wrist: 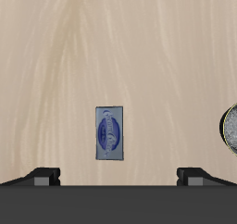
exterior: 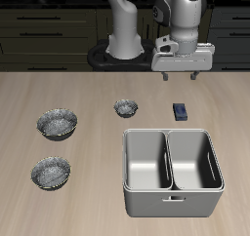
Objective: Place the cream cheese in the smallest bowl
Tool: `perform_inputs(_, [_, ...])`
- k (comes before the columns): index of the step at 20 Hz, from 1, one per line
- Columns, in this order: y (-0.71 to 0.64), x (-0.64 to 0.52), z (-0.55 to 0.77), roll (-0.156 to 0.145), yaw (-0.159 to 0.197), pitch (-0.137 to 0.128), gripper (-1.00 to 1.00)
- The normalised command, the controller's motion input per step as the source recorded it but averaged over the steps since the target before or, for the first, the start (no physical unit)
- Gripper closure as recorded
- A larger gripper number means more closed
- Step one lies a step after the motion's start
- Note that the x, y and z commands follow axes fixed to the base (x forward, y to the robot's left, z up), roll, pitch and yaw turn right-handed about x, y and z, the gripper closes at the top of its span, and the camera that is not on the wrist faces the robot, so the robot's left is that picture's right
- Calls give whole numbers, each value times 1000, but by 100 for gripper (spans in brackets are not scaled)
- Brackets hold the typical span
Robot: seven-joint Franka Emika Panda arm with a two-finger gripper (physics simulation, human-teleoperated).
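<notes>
On the counter [exterior: 88,98], a steel double tray [exterior: 170,188] sits at five o'clock; two larger bowls [exterior: 57,123] [exterior: 50,172] lie at nine and seven.

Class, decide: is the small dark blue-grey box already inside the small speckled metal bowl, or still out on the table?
Out. The small dark blue-grey box lies flat on the wooden table, apart from the small speckled metal bowl.
</notes>
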Motion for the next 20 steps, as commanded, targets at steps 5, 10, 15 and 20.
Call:
perform_inputs(5, [-30,34,-292,-12,4,10,-100])
perform_inputs(10, [32,7,-294,-34,15,-7,-100])
perform_inputs(15, [140,87,-282,-37,-9,42,-100])
perform_inputs(20, [221,40,-172,-12,15,-16,-100])
